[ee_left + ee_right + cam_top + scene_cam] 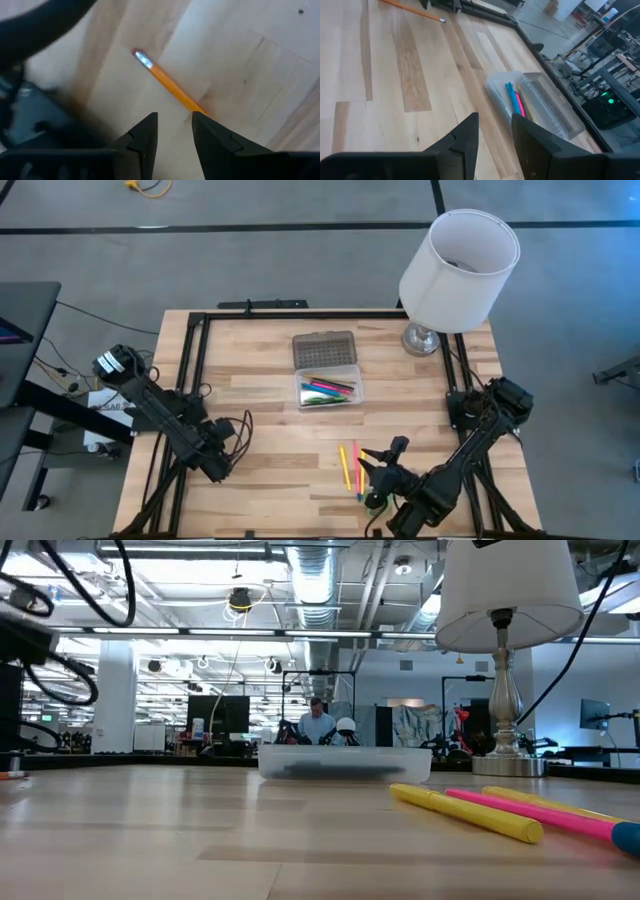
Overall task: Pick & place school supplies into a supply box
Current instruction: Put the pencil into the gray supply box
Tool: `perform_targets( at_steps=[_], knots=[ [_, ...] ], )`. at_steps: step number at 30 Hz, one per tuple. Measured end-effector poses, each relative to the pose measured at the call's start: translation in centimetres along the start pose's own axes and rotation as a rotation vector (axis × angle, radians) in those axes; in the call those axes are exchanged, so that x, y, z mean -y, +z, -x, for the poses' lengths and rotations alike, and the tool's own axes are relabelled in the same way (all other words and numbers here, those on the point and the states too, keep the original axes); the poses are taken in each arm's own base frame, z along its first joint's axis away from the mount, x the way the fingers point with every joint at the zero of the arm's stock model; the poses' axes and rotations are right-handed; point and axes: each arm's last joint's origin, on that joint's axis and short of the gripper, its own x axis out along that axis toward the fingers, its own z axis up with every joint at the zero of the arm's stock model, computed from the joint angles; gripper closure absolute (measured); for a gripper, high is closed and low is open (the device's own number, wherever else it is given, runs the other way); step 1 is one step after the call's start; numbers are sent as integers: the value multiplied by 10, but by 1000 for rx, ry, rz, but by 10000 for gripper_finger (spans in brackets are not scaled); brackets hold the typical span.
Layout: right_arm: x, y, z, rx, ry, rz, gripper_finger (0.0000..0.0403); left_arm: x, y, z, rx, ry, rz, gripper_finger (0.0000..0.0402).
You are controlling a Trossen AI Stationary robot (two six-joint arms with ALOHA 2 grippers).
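1. Hovering over the near left part of the pale wooden table [250,390], the left gripper [175,131] had its fingers parted a little and gripping nothing, their tips just short of a thin orange pencil with a silver ferrule [167,82] lying flat on the boards.
2. The right gripper [495,131] hovered well up at the near right edge, fingers apart and empty, beside loose yellow and pink markers [349,465].
3. The small clear plastic pencil case [328,388] lay mid-table, dotted grey lid swung back, several coloured pens already inside.
4. My read: this was the approach to a pick. Next, the left fingers needed to straddle the pencil and close.
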Motion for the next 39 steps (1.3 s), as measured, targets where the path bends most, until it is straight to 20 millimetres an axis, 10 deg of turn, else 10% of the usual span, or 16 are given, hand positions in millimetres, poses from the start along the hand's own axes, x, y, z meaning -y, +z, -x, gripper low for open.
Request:
perform_targets(
  at_steps=[39],
  knots=[
    [-1,0,1,0,6,-5,291,-4,3,6,181,-188,39,292]
  ],
)
